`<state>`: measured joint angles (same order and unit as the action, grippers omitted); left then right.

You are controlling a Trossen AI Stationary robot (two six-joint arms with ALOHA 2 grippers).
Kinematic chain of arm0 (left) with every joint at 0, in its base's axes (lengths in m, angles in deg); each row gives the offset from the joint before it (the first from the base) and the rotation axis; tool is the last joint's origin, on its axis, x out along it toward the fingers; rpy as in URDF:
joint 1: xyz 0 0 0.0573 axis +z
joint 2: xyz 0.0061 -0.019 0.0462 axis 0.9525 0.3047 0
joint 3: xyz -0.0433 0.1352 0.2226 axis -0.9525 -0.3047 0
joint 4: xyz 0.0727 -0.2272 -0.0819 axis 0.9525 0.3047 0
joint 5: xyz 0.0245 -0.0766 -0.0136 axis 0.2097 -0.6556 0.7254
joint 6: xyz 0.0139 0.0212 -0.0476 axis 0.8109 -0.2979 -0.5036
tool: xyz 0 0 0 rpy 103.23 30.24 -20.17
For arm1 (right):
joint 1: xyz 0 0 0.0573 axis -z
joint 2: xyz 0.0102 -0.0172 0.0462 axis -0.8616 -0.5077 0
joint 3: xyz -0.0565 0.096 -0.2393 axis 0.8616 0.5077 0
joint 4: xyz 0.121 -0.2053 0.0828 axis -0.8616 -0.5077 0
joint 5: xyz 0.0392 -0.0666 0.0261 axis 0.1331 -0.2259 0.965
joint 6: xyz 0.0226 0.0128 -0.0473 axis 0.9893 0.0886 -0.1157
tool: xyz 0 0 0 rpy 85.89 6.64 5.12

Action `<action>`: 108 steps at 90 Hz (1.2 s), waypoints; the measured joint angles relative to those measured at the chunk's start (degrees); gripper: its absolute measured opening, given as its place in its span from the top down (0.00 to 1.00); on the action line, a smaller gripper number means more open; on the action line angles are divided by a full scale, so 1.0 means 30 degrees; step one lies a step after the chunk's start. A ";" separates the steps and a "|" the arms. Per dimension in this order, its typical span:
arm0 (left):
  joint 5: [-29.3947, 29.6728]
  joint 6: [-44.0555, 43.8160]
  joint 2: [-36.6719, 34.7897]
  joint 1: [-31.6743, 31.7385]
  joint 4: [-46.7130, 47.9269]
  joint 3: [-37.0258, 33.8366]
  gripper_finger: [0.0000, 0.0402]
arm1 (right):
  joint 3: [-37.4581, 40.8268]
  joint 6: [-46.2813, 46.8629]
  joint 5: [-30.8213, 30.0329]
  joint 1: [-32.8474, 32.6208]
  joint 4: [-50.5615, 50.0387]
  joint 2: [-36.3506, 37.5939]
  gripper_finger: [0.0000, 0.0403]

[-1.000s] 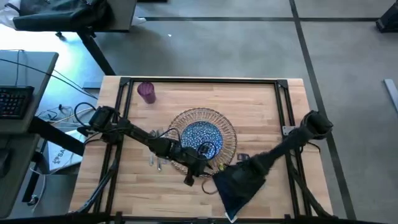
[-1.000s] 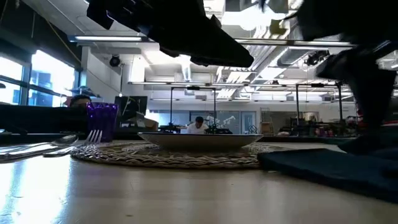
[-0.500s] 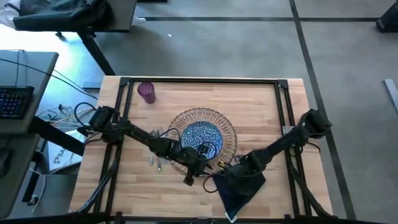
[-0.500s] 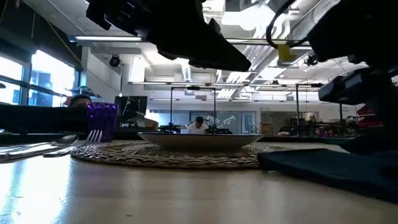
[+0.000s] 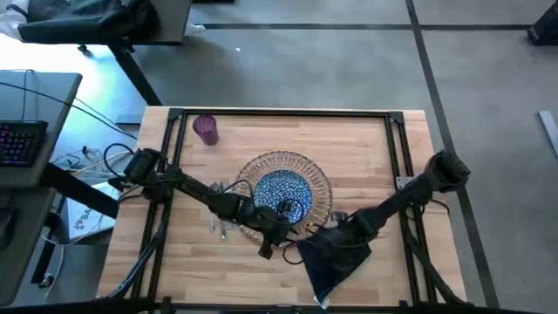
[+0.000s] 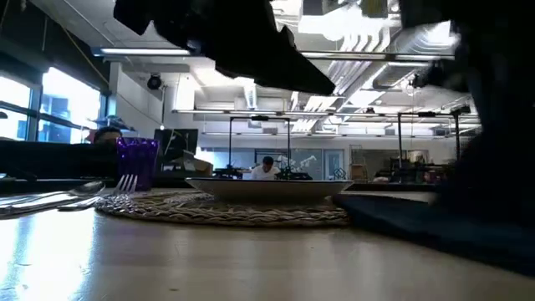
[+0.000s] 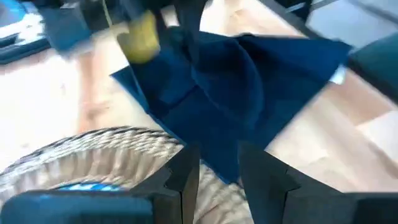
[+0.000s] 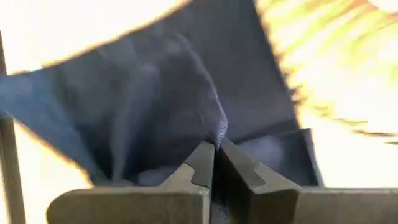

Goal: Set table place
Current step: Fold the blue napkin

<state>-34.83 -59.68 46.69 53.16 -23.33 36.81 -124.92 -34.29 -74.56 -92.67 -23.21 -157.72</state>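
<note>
Napkin [image 5: 336, 260]: navy cloth, crumpled on the desk [image 5: 384, 157] at the charger's near-right edge
Right claw [image 8: 215, 152]: fingers pinched together on a raised fold of the napkin
Plate [image 5: 282, 194]: blue-patterned, centred on the woven charger [image 5: 321, 179]
Left claw [image 7: 219, 163]: narrow gap between fingers, holding nothing, over the charger's near edge
Cutlery [image 5: 218, 228]: just left of the charger
Purple cup [image 5: 205, 129]: far-left corner, well apart

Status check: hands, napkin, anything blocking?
Right hand shut on napkin, pinching a fold. Left hand open, at charger near edge. Napkin touches the charger; nothing blocking.
</note>
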 joint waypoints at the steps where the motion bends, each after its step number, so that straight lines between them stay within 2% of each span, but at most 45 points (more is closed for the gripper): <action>1: 0.0300 0.0047 -0.0084 -0.0029 -0.0002 0.0000 0.77 | -0.0055 0.0312 -0.0534 -0.0105 -0.0158 0.0228 1.00; 14: 0.4805 0.0362 -0.1497 -0.0491 -0.0073 0.0001 0.77 | -0.1075 0.5075 -0.8283 -0.1754 -0.3414 0.2851 1.00; 20: 0.6206 0.0271 -0.1940 -0.0536 -0.0088 0.0015 0.77 | -0.1637 0.6843 -1.1842 -0.2471 -0.4876 0.3424 1.00; 28: 0.6529 0.0177 -0.2187 -0.0337 -0.0182 0.0015 0.77 | -0.2479 0.7482 -1.5057 -0.3069 -0.5710 0.3407 1.00; 36: 0.6506 -0.0140 -0.2201 -0.0076 -0.0271 0.0015 0.77 | -0.3148 0.6670 -1.6760 -0.3141 -0.5104 0.3050 1.00; 41: 0.6493 -0.0297 -0.2201 0.0047 -0.0330 0.0015 0.77 | -0.3419 0.5545 -1.6803 -0.3105 -0.4452 0.2677 1.00; 51: 0.6252 -0.0325 -0.2201 0.0256 -0.0484 0.0015 0.76 | -0.3600 0.3753 -1.5485 -0.3057 -0.3473 0.1900 1.00; 65: 0.4196 -0.0148 -0.2201 0.0270 -0.1692 0.0015 0.74 | -0.3603 0.4204 -1.4218 -0.3070 -0.3491 0.0706 1.00; 73: 0.2813 -0.0905 -0.2113 0.0465 -0.2035 0.0015 0.73 | -0.3603 0.4220 -1.3709 -0.3063 -0.3491 0.0166 1.00; 83: 0.1981 -0.1972 -0.1772 0.1016 -0.2210 0.0015 0.70 | -0.3603 0.4401 -1.3607 -0.3063 -0.3513 -0.0337 1.00; 92: 0.2229 -0.2524 -0.1231 0.1312 -0.2210 0.0007 0.67 | -0.3603 0.4464 -1.3554 -0.3063 -0.3506 -0.0400 1.00; 108: 0.4337 -0.2540 -0.1433 0.1205 -0.0542 -0.0004 0.64 | -0.3603 0.4719 -1.2980 -0.3063 -0.3593 -0.0441 1.00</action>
<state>-21.82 -67.30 42.39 56.77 -24.96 36.79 -135.73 -20.14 -113.50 -101.86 -33.99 -159.04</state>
